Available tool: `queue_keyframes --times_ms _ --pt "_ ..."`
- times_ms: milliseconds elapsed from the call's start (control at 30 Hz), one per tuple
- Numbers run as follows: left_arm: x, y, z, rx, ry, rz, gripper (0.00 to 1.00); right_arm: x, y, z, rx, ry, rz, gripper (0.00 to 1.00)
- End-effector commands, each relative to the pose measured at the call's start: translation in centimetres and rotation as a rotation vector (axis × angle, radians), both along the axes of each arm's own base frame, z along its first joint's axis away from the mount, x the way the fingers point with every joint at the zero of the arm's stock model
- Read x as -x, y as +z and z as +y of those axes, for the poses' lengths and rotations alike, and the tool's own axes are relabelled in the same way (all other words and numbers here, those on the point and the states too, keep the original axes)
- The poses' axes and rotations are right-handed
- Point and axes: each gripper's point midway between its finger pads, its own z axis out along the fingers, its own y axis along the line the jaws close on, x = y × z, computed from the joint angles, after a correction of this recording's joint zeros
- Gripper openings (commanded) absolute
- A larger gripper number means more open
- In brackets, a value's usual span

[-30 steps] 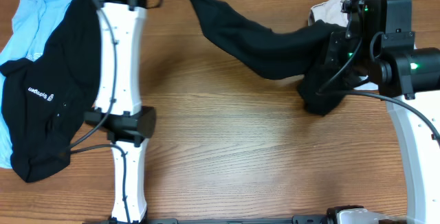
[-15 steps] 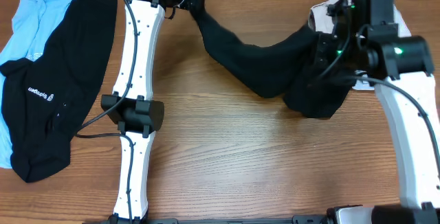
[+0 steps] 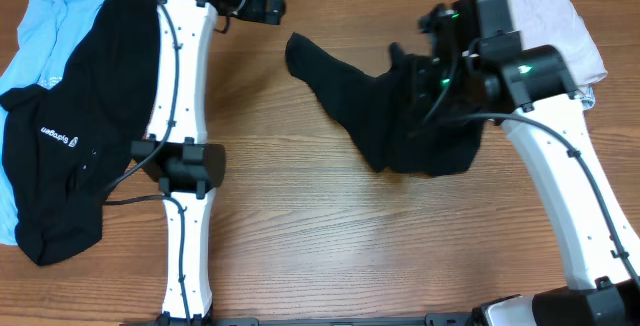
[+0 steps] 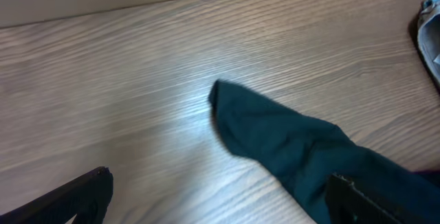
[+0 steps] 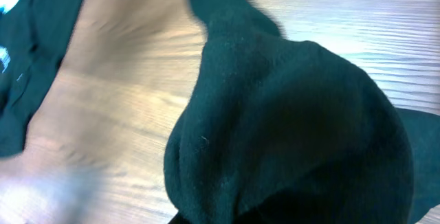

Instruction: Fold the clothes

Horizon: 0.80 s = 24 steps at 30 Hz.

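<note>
At table [image 3: 330, 251] centre, black T-shirt [image 3: 365, 111] lies bunched, its far end loose near left gripper [image 3: 272, 1], which stands wide open, empty; right gripper [image 3: 425, 66] is clamped on the bulk. Rec.: spread cloth flat first, then grip true corners, not mid-fabric wads.

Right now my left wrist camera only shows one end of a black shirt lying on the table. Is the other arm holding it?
Observer: Yes. The right gripper is shut on the black shirt, at its bunched-up other end.
Kid: Are there more clothes I can't see?
Observer: Yes. A black top with white letters lies at the far left, partly over a light-blue cloth.
</note>
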Motion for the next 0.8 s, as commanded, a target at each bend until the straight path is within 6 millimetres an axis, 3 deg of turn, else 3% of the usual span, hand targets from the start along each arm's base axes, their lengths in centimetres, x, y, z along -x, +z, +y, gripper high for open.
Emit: queue_keyframes --times_ms 0,67,167,200,267,367,467,567,767 --pt "2.2 8.4 2.2 0.015 0.030 -0.146 1.00 1.6 1.1 4.2 -0.040 0.119 -0.015 0.08" --pt "2.7 9.7 3.2 0.015 0.048 -0.165 1.00 3.0 0.3 6.2 -0.037 0.167 0.019 0.18" --pt "3.2 10.9 4.5 0.014 0.070 -0.185 1.00 5.2 -1.2 8.9 -0.023 0.222 0.093 0.21" --pt "3.2 11.0 4.8 0.011 0.073 -0.187 1.00 6.1 -1.7 9.8 -0.014 0.247 0.118 0.32" --pt "3.3 11.0 5.4 0.010 0.086 -0.182 0.99 7.9 -2.5 11.4 -0.001 0.306 0.157 0.65" --pt "3.3 10.8 6.1 0.009 0.098 -0.175 1.00 9.8 -3.7 12.5 0.060 0.338 0.189 0.91" --pt "3.2 10.9 6.3 0.009 0.102 -0.179 1.00 8.2 -4.5 9.7 0.192 0.128 0.171 1.00" --pt "3.2 10.8 5.8 -0.001 0.078 -0.182 1.00 6.2 -4.5 7.1 0.235 -0.006 0.147 1.00" --pt "3.3 9.5 2.2 -0.027 -0.041 -0.172 1.00 1.5 -4.5 1.3 0.192 -0.195 0.156 1.00"
